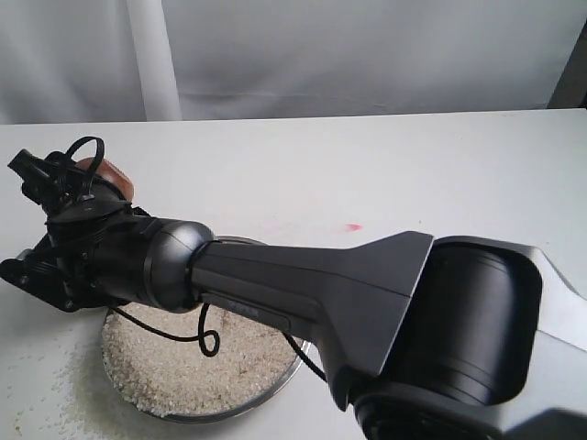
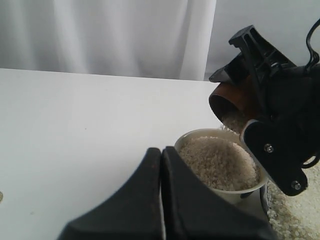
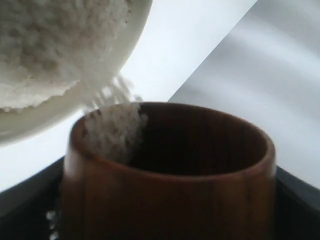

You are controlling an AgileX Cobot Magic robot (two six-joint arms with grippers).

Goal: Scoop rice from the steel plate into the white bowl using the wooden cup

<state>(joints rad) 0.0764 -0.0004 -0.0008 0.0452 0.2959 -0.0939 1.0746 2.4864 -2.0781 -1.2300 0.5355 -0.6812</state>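
right gripper (image 2: 256,95) clamps reddish-brown wooden cup (image 2: 231,101), tipped at shiny steel plate (image 1: 213,416)'s 10 o'clock, rice (image 2: 216,161) pouring into near-full small white bowl (image 2: 236,196); plenty left on plate. left gripper (image 2: 161,161) fingers together, empty.

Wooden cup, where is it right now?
In the left wrist view, the cup is tipped in the right gripper just above the bowl, spilling rice into it; in the exterior view it's far left, beyond the plate.

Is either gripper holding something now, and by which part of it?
The right gripper holds the wooden cup by its outer sides, tipped over the white bowl. The left gripper is shut on nothing.
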